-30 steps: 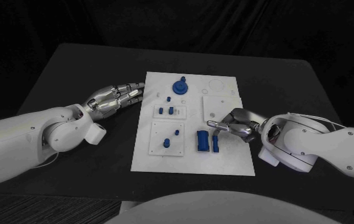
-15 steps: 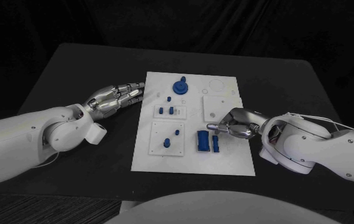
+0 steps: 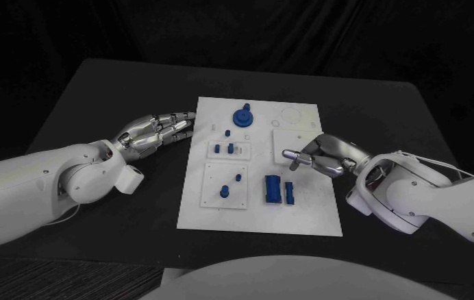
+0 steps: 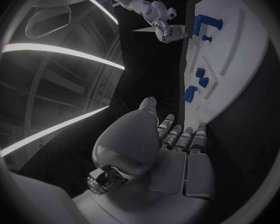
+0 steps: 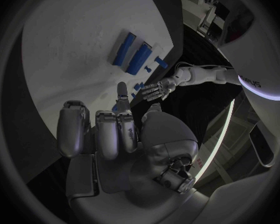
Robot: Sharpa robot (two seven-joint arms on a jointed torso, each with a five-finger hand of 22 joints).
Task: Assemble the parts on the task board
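Both silver hands beside the flat white rectangular task board [image 3: 259, 207].
Left hand [image 3: 153, 131]: fingers together, empty, at the board's edge. Right hand [image 3: 318, 156]: fingers curled over the board, empty. Some lettering on the robot's white casing.

Matt white task board [image 3: 259, 221] on a matt black surface [image 3: 109, 94]. Parts [image 3: 270, 189] of smooth blue plastic. Hands [image 3: 150, 133] of glossy silver metal.

From the head camera we look steeply down on the black table [image 3: 109, 94] and the white task board [image 3: 259, 211]. Our left wrist camera sits close behind the left hand [image 4: 154, 149], facing along the board. Our right wrist camera sits close behind the right hand [image 5: 112, 139]. All three views share the board.
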